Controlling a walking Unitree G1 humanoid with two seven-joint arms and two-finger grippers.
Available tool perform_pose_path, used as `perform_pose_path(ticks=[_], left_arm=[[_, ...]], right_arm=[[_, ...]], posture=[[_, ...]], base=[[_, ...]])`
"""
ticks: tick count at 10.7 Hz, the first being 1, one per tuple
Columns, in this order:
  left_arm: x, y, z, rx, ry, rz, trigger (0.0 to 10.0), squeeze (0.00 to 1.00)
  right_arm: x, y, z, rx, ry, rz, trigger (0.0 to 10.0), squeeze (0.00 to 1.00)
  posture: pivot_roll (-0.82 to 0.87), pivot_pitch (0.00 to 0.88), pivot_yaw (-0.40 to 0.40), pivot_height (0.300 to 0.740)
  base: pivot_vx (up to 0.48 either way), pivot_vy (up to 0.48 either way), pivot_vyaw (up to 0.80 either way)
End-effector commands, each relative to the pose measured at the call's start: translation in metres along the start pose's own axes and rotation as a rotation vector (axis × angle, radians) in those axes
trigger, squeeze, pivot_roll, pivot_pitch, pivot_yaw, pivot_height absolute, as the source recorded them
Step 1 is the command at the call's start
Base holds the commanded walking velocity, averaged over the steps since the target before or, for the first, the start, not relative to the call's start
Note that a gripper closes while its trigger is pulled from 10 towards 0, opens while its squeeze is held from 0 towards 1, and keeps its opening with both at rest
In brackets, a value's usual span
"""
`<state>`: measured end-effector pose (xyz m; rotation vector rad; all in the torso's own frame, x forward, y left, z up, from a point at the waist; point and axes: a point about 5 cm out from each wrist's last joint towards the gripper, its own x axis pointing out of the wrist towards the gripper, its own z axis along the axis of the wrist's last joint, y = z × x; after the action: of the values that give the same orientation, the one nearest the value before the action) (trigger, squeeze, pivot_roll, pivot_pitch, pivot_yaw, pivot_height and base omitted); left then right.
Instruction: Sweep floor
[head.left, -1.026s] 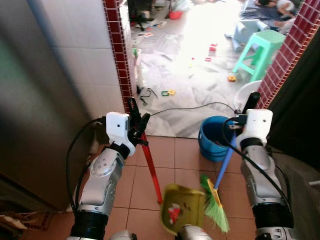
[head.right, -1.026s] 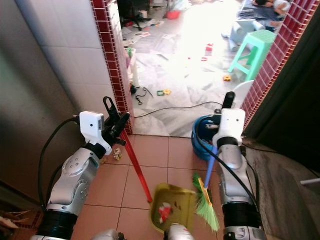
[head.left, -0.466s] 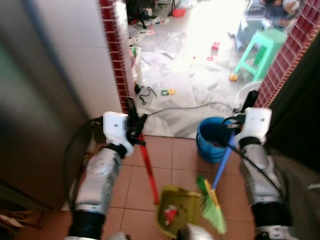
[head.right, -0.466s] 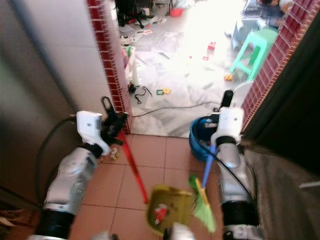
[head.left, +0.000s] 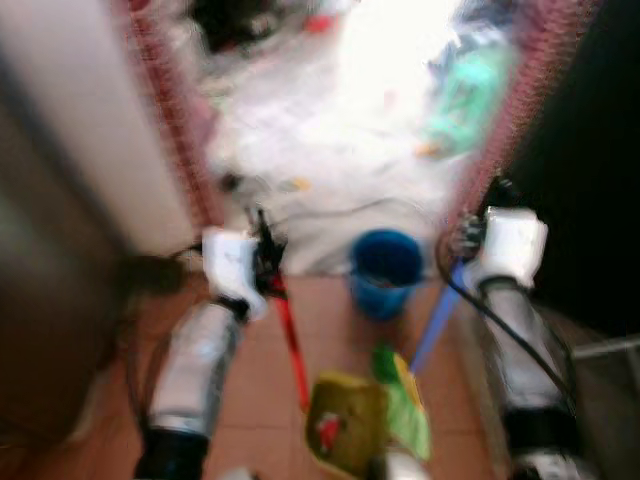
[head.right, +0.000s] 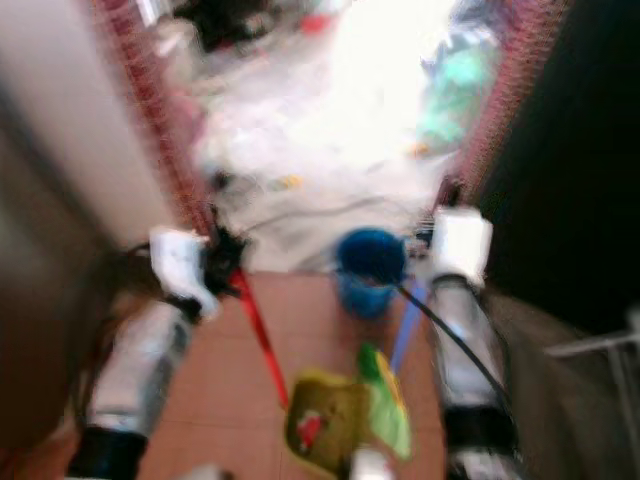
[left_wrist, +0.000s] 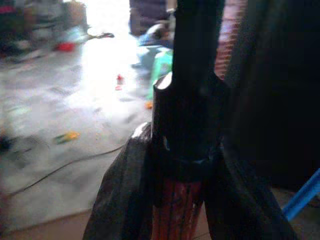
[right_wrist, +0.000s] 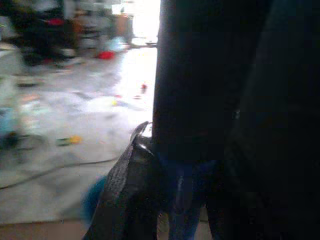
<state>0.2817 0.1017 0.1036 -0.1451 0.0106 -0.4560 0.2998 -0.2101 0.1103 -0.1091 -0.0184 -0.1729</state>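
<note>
Both head views are heavily blurred. The left claw (head.left: 266, 262) is raised at the left, its two black fingers (left_wrist: 125, 200) closed around the top of the red dustpan handle (head.left: 291, 340); in the left wrist view the red shaft sits pinched between them. That handle slants down to the yellow-green dustpan (head.left: 345, 432), which sits low over the terracotta tiled floor (head.left: 250, 400) with a small red-and-white scrap in its tray. The right claw (head.left: 470, 236) is raised at the right, and seems to be clamped on the blue broom handle (head.left: 432, 326); the right wrist view is dark, showing a blue shaft between the fingers (right_wrist: 120, 200). The handle runs down to the green broom bristles (head.left: 405, 410), which lie just beside the dustpan's right edge, perhaps touching it. A blue bucket (head.left: 385, 270) stands on the tiles ahead, between the two arms. Beyond it lies a bright pale floor scattered with small items, and a red-tiled wall edge (head.left: 175, 130) at the left.
</note>
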Motion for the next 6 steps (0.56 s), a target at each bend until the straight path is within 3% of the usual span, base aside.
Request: perform_pose_path(ticks=[1,2,6], left_arm=[[0.000,0.002,0.006,-0.011,-0.035,0.000,10.0,0.00],[-0.001,0.004,0.005,-0.005,-0.030,0.005,10.0,0.00],[-0.002,0.018,0.004,0.034,-0.034,0.082,10.0,0.00]], right_arm=[[0.000,0.000,0.001,-0.043,-0.005,-0.004,10.0,0.00],[-0.001,0.001,0.000,-0.041,-0.003,-0.003,10.0,0.00],[0.001,0.003,0.002,-0.036,-0.009,0.007,10.0,0.00]], posture=[[-0.09,0.000,0.038,0.740],[-0.09,0.000,0.038,0.740],[-0.10,0.000,0.037,0.740]], base=[[0.000,-0.341,0.00],[0.000,-0.266,0.00],[0.000,0.000,0.00]])
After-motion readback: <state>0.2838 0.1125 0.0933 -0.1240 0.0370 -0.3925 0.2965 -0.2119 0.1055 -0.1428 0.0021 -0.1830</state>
